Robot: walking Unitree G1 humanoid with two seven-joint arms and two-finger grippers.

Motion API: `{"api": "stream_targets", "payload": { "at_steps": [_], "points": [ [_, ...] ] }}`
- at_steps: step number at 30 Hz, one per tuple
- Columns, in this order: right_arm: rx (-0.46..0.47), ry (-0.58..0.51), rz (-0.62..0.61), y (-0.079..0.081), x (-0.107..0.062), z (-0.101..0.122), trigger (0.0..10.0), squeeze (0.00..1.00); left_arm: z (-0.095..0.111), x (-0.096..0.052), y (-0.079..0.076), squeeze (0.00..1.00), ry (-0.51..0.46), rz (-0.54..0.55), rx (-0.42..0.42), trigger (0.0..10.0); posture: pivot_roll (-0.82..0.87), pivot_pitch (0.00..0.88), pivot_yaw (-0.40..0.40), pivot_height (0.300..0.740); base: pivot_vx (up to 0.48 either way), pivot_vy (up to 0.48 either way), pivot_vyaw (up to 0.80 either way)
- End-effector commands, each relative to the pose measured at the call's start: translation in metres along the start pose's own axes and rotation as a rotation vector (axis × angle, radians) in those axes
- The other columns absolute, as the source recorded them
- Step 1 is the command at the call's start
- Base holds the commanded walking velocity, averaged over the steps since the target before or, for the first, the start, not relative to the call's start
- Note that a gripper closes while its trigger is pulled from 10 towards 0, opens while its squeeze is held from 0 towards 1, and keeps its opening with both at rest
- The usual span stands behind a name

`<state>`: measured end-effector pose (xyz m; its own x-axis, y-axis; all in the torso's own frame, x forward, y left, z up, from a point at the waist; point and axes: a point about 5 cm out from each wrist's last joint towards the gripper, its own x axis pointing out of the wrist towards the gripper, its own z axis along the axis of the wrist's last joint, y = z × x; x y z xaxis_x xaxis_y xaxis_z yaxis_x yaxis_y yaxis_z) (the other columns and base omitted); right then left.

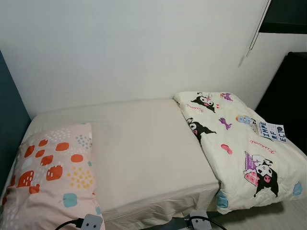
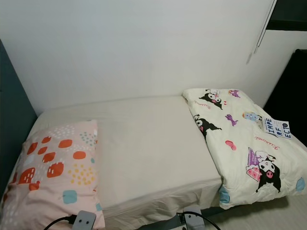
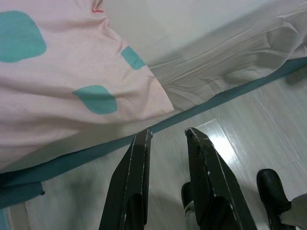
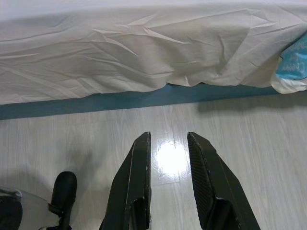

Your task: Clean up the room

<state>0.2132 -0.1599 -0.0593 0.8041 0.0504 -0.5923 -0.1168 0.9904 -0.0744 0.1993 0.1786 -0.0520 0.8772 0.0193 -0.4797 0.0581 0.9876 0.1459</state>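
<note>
Cream sheet across a bed, pillow at the left, folded quilt at the right, both arms hanging low and empty.

Leftmost, the pillow (image 1: 50, 177) in pink with orange and teal spots lies at the bed's (image 1: 144, 148) left end, its corner drooping over the near edge just above the left end effector (image 3: 168, 134), whose fingers stand slightly apart, holding nothing, over the floor (image 4: 240, 139). Next comes bare sheet in the middle. The right end effector (image 4: 168, 136), likewise a little open and empty, points at the floor below the mattress edge. Furthest right, the quilt (image 1: 240, 148) with cartoon prints runs lengthwise from wall toward the robot, overhanging the near corner; it lies up and to the right of the right end effector, so the right arm looks nearer to it.
</note>
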Motion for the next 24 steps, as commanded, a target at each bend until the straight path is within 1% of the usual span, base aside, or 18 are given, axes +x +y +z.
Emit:
{"api": "stream_targets", "payload": {
  "at_steps": [1, 24],
  "points": [
    [0.003, 0.013, -0.004, -0.0016, -0.0013, -0.0036, 10.0, 0.0, -0.0013, -0.0014, -0.0026, 0.0, -0.001, -0.007, -0.005, 10.0, 0.03, 0.069, -0.072, 0.74, 0.0, 0.0, 0.0],
    [0.019, 0.021, -0.01, 0.0009, -0.0012, -0.0045, 10.0, 0.0, 0.0038, 0.0017, -0.0053, 0.0, -0.015, -0.018, -0.005, 10.0, 0.03, 0.08, -0.067, 0.74, 0.0, 0.0, 0.0]
  ]
}}
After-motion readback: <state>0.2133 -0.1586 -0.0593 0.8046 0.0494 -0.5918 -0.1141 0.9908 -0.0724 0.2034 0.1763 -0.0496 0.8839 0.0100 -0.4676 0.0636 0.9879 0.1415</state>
